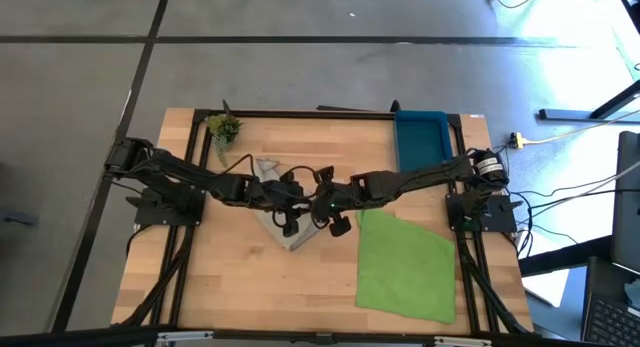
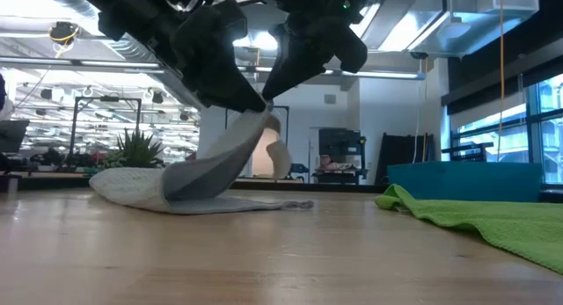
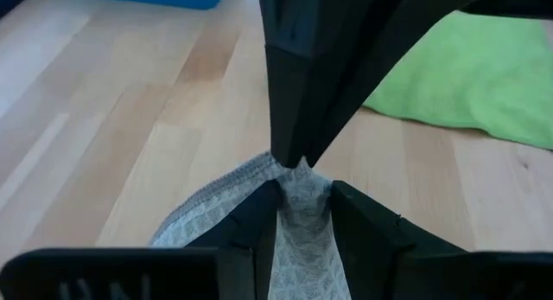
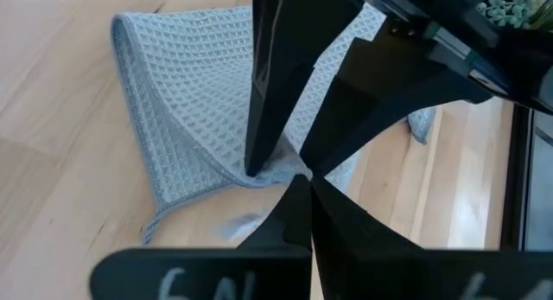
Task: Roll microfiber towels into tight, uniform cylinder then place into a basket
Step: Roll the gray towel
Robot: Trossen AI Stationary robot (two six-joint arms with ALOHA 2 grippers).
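Two grippers meet over the table's middle: my left gripper point(image 3: 302, 218) is closing around a raised fold of the grey towel point(image 1: 272, 197), and my right gripper point(image 4: 302, 183), fingers pressed shut, nips the same fold opposite, so the cloth hangs from it by one raised corner. Its other end lies flat, long axis slanting down from the pinch. Green towel point(image 1: 405, 267) lies spread nearby, basket point(image 1: 420, 137) waits beyond.

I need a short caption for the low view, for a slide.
The right gripper holds up one corner of the grey towel while the left closes around it.
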